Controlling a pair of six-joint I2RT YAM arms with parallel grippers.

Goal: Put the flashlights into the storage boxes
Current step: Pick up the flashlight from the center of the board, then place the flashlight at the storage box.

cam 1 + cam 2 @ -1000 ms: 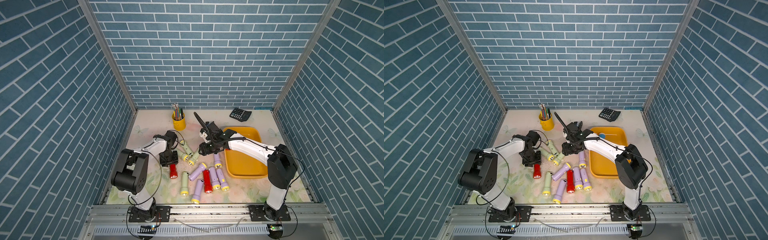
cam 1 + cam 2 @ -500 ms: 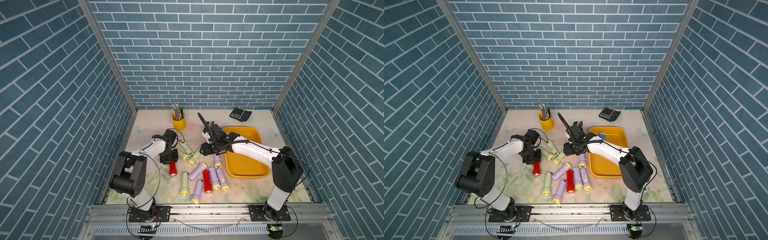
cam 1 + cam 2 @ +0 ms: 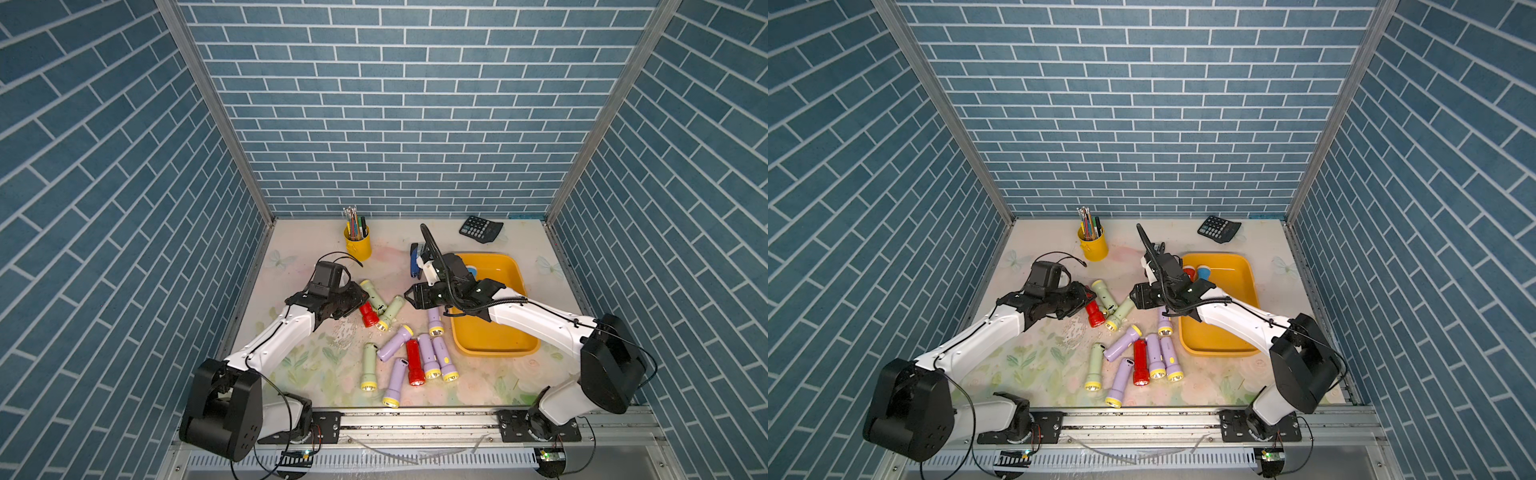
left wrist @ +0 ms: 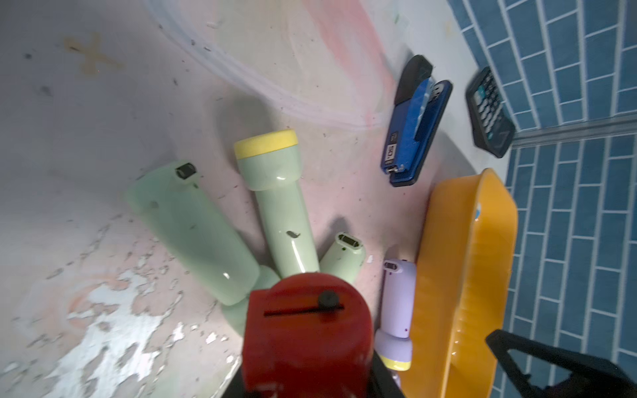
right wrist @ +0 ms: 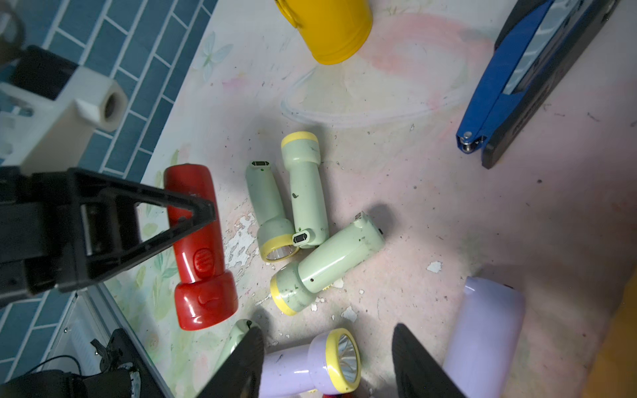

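Note:
My left gripper [image 3: 358, 304] is shut on a red flashlight [image 4: 306, 334], which hangs above the table beside three pale green flashlights [image 3: 392, 309]. My right gripper [image 5: 325, 339] hangs open over the table left of the storage box, with nothing between its fingers. A lilac flashlight [image 5: 310, 368] with a yellow ring lies just under it. More lilac, green and red flashlights [image 3: 415, 361] lie in a cluster toward the front. The orange-yellow storage box [image 3: 498, 336] stands at the right; a blue flashlight [image 3: 1203, 272] and a red one [image 3: 1188, 273] lie at its far end.
A yellow pen cup [image 3: 357, 246] stands at the back. A black calculator [image 3: 481, 228] lies at the back right. A dark blue stapler [image 3: 414, 259] lies behind my right wrist, partly hidden by it. The side walls stand close to both arms.
My left gripper has closed on the red flashlight and lifted it back and to the right, toward the green ones. My right gripper's jaws have opened wider.

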